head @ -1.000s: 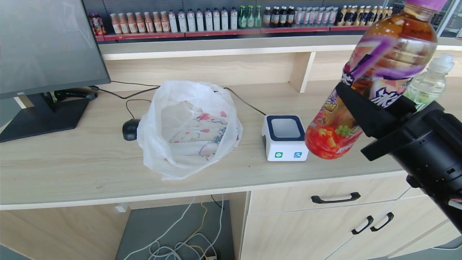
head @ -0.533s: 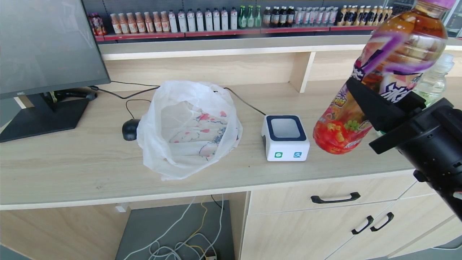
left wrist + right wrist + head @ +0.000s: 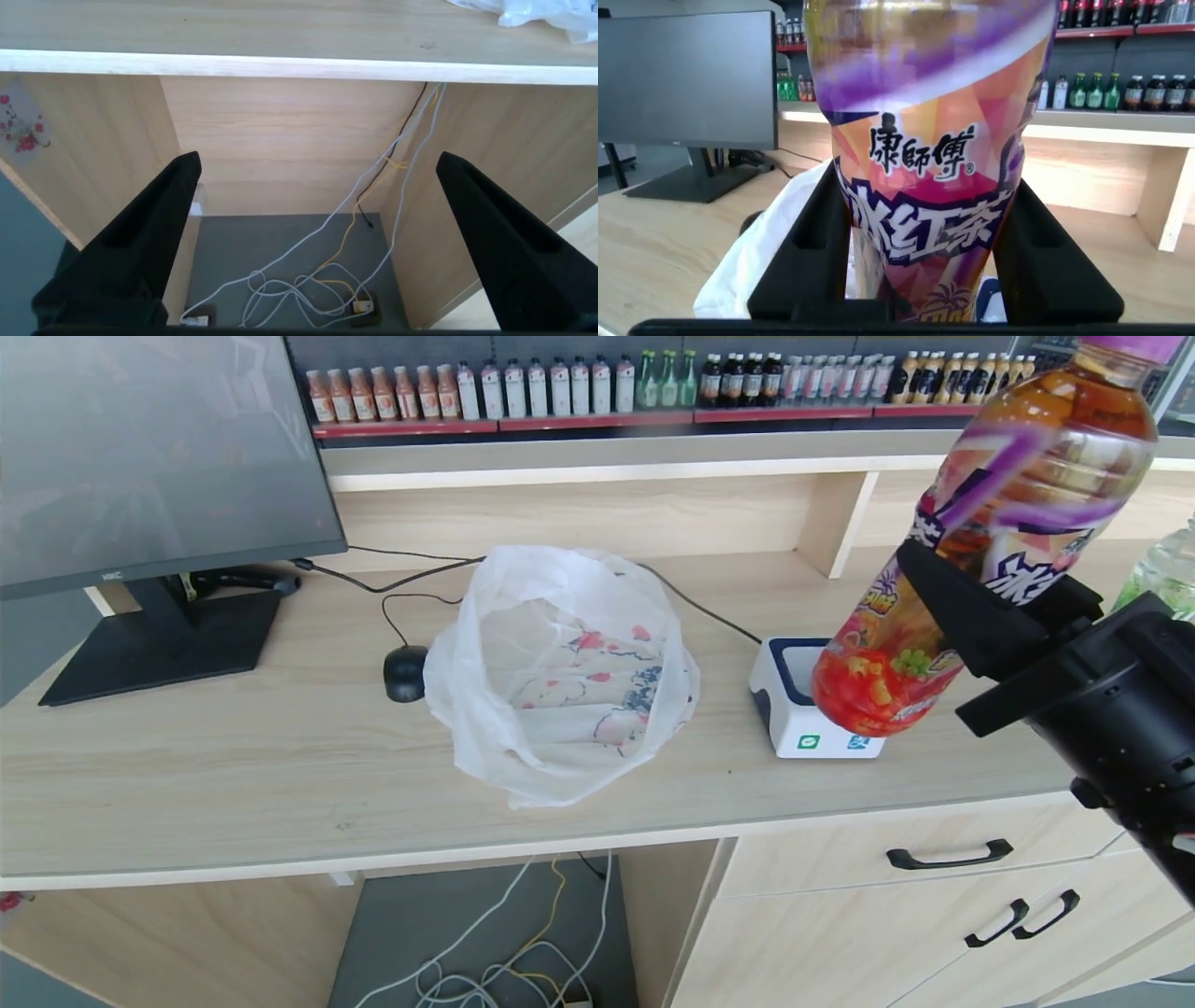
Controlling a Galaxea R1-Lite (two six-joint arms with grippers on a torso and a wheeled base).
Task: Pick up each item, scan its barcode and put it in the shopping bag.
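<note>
My right gripper (image 3: 1004, 590) is shut on a large iced-tea bottle (image 3: 990, 541) with a purple, orange and red label, held tilted above the counter's right part. The bottle's base hangs in front of the white barcode scanner (image 3: 794, 714) and hides its right side. In the right wrist view the bottle (image 3: 924, 177) stands between the black fingers (image 3: 808, 247). The white plastic shopping bag (image 3: 560, 672) stands open left of the scanner. My left gripper (image 3: 318, 247) is open below the counter's front edge.
A clear bottle (image 3: 1165, 574) shows at the right edge behind the arm. A monitor (image 3: 159, 457) and a mouse (image 3: 404, 673) sit on the counter's left. Drawers with black handles (image 3: 948, 855) are below. Cables (image 3: 308, 280) lie under the counter.
The head camera has swung, so the counter's things sit further right in the picture. The right gripper moved level with the bottle, whose base now overlaps the scanner.
</note>
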